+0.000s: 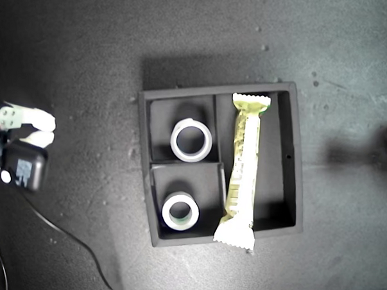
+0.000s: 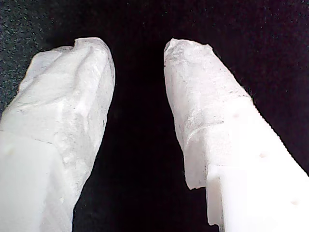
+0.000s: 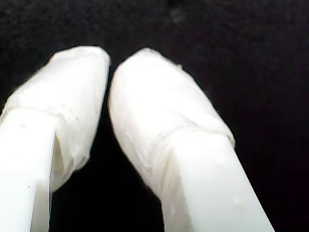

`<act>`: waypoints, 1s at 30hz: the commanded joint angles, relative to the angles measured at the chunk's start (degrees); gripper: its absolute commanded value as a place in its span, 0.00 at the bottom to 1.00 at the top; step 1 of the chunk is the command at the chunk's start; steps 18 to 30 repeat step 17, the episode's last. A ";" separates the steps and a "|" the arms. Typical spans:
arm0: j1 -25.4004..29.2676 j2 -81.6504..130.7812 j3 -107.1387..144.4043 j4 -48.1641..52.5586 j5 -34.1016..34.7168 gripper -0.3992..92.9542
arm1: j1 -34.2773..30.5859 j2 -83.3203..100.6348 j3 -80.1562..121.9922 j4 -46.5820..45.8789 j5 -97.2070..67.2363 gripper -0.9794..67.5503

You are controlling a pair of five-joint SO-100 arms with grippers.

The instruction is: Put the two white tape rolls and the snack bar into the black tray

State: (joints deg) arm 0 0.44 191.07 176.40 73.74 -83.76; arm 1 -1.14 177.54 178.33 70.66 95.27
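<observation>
Both white tape rolls [image 1: 192, 140] [image 1: 180, 211] and the yellow-green snack bar [image 1: 243, 173] are lying inside the matte black tray [image 1: 294, 156]. First gripper [image 2: 137, 48] fingers are gaping empty; second gripper [image 3: 109, 60] fingers are nearly touching, empty.

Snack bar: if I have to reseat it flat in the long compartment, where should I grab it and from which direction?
Grip the snack bar mid-length across its narrow width, coming straight down from above. It lies lengthwise in the black tray, its lower crimped end riding over the wall, and the middle looks clear of both side walls.

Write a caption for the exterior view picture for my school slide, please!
Black tray holds a white tape roll in each small compartment and the snack bar in the long one.
</observation>
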 commanded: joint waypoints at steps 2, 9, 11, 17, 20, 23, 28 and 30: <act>-1.49 0.97 3.43 6.50 -6.42 0.02 | -0.53 -0.44 0.62 1.05 -6.86 0.11; 4.31 2.99 3.43 6.24 5.45 0.09 | -0.53 -0.44 0.62 1.05 -6.86 0.11; 4.31 2.99 3.43 6.24 6.50 0.09 | -1.93 4.04 0.62 3.52 -7.03 0.11; 4.22 2.99 3.43 6.24 6.77 0.09 | -5.71 10.81 0.70 6.77 -8.44 0.11; 4.22 2.99 3.43 6.24 6.77 0.09 | -5.71 10.81 0.70 6.77 -8.44 0.11; 4.22 2.99 3.43 6.24 6.77 0.09 | -5.71 10.81 0.70 6.77 -8.44 0.11; 4.22 2.99 3.43 6.24 6.77 0.09 | -5.71 10.81 0.70 6.77 -8.44 0.11; 4.22 2.99 3.43 6.24 6.77 0.09 | -5.71 10.81 0.70 6.77 -8.44 0.11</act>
